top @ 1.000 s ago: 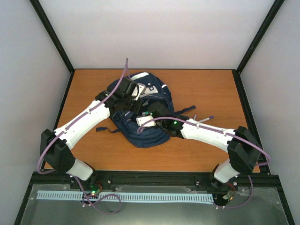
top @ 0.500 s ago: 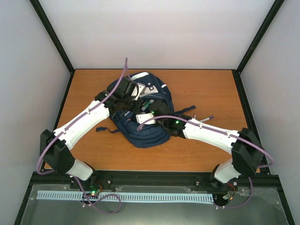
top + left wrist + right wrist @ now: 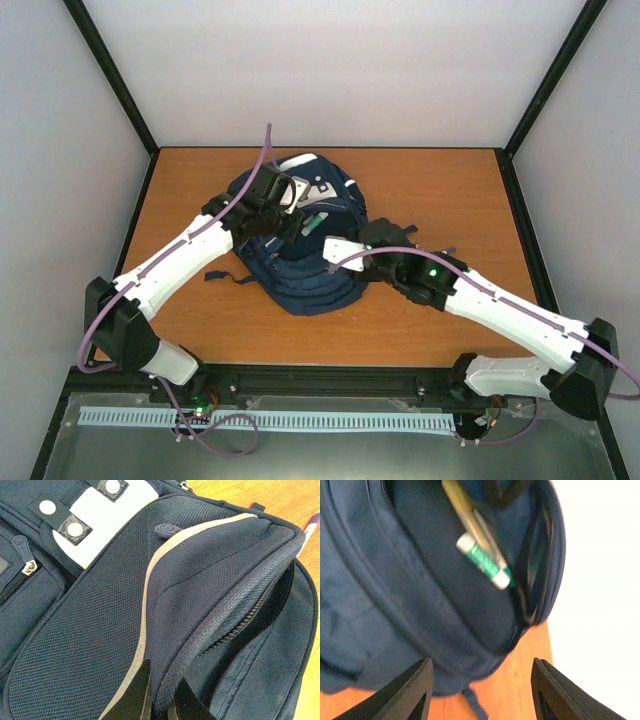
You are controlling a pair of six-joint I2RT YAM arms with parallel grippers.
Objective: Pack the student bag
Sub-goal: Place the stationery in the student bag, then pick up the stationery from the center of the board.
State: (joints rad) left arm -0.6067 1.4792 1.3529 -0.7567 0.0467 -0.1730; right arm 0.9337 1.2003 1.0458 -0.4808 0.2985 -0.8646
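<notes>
no readable text, labels or numbers

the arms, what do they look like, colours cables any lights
Both the left arm and right arm have white shells, black joints and a purple cable looped along each. A green light glows near the right arm's wrist. The left claw and right claw have flat black fingers.

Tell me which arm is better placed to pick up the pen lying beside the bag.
Right. The right hand is open and empty, and the pen lies on its side of the student bag. The left hand is busy: it pinches a fold of the bag.
</notes>
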